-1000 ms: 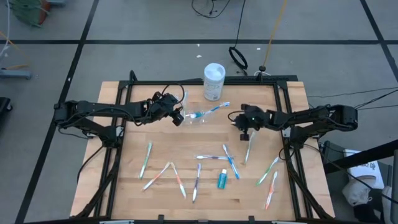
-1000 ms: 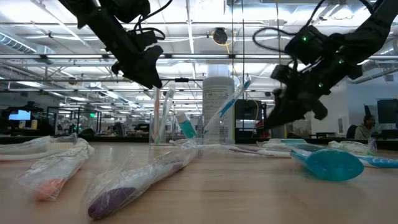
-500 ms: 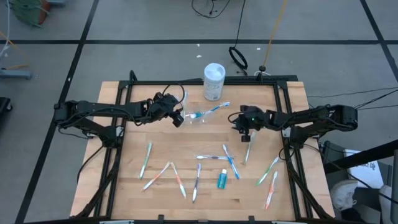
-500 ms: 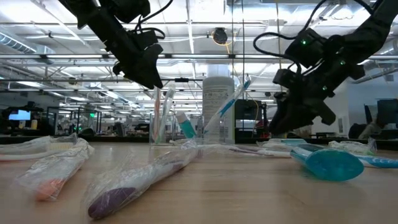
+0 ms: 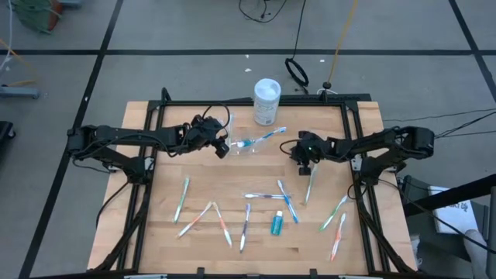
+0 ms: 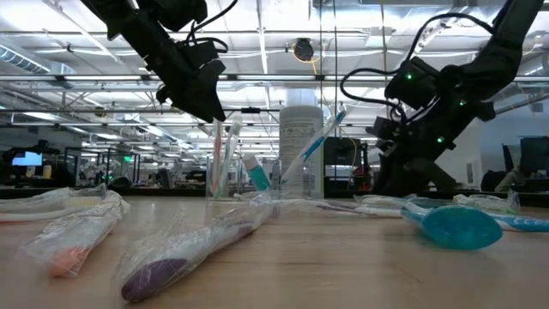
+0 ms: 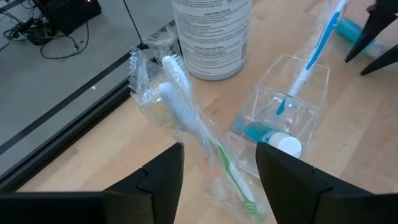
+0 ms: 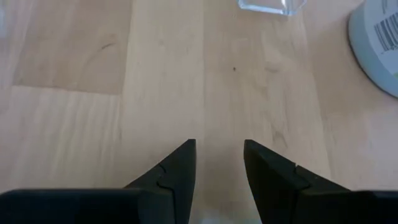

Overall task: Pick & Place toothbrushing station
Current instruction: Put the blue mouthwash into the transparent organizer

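Observation:
A clear plastic cup (image 5: 248,145) stands on the table near the far edge, also in the left wrist view (image 7: 283,102). It holds a blue toothbrush (image 7: 314,46) and a teal toothpaste tube (image 7: 264,134). My left gripper (image 5: 222,146) is just left of the cup, part open by a plastic-wrapped green-handled toothbrush (image 7: 193,115). My right gripper (image 5: 304,159) is open and low over bare wood right of the cup (image 8: 219,143), by the far end of a loose toothbrush (image 5: 310,184). My left gripper does not pinch the wrapped toothbrush; its two fingers are apart. The brush runs on ahead of the fingers, its white head (image 7: 174,71) farthest from them, near the white tub's base. Whether the head rests on the table, I cannot tell.
A tall white tub (image 5: 266,101) stands at the far edge behind the cup. Several wrapped toothbrushes (image 5: 221,221) and a teal toothpaste tube (image 5: 277,225) lie spread over the near half of the table. Bare wood lies at the left side.
My right gripper has gone down toward the table, right of the cup, and its arm has folded in a little. The cup and the loose brushes lie as before.

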